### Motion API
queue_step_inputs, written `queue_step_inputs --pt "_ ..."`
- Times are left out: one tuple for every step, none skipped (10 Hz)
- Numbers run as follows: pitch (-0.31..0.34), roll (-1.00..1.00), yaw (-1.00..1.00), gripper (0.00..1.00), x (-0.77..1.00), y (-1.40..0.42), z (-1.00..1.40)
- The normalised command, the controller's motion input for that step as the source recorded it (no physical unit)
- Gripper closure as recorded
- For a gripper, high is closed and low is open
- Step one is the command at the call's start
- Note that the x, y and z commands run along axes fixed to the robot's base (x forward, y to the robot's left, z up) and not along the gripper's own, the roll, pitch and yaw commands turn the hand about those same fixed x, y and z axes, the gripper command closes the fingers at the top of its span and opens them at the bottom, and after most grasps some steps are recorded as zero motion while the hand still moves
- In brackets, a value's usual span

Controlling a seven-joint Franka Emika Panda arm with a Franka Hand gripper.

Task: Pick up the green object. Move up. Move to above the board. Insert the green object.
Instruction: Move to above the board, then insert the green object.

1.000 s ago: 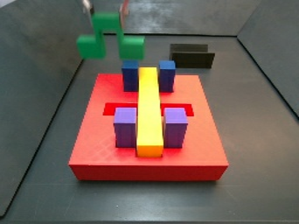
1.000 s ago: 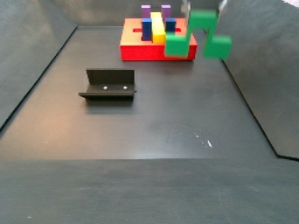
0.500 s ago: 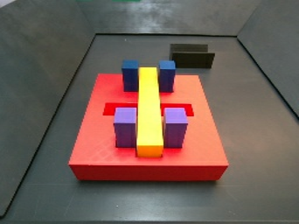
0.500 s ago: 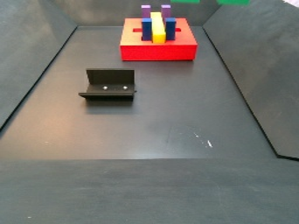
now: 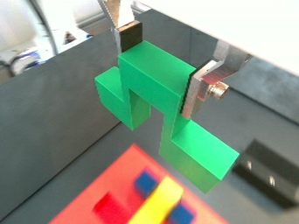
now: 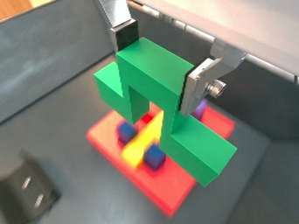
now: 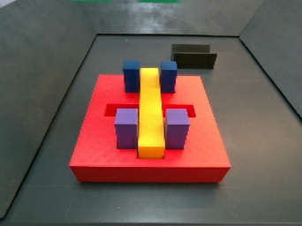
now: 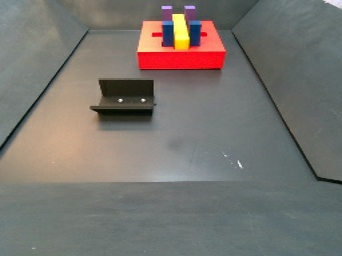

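Green object (image 5: 158, 109) sits pinched at its top bar between the hand's (image 5: 160, 63) silver fingers in both wrist views (image 6: 163, 101), hanging high over the board (image 6: 176, 188) with its yellow bar (image 6: 142, 144). Both side views show the board (image 7: 106, 150) and fixture (image 8: 123, 98), and one also shows the green object's lower ends at its top edge; the hand is out of frame.

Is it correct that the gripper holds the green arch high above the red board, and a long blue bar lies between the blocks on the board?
Not quite: the long bar is yellow, not blue, as a side view shows. The rest holds: in both wrist views the gripper is shut on the green arch high above the red board, and the bar lies between the blue blocks and between the purple blocks.
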Motion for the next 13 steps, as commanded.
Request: queue_step_inputs --pt "0.19 0.07 0.03 1.0 0.59 -0.87 0.21" --pt "0.127 0.08 0.02 1.0 0.21 -0.26 0.07" --pt "0.027 0.04 0.0 1.0 0.03 0.0 0.0" --pt "0.0 0.0 0.02 1.0 0.0 0.0 0.0" --pt "-0.026 -0.03 0.07 1.0 0.04 0.0 -0.07" --pt "-0.109 0.0 0.07 1.0 0.07 -0.11 -0.28" --pt "-0.027 0.13 0.02 1.0 0.46 -0.31 -0.34" --pt "0.0 0.14 0.03 1.0 0.61 -0.25 -0.36" --pt "-0.049 0.12 0.06 1.0 0.5 -0.18 -0.44" --pt "-0.096 0.09 0.13 1.0 0.49 -0.11 -0.51" --pt "-0.104 0.1 0.17 1.0 0.49 -0.07 -0.51" --pt "-0.139 0.04 0.24 1.0 0.32 0.0 -0.57" --pt "-0.136 0.0 0.27 1.0 0.1 0.0 -0.55"
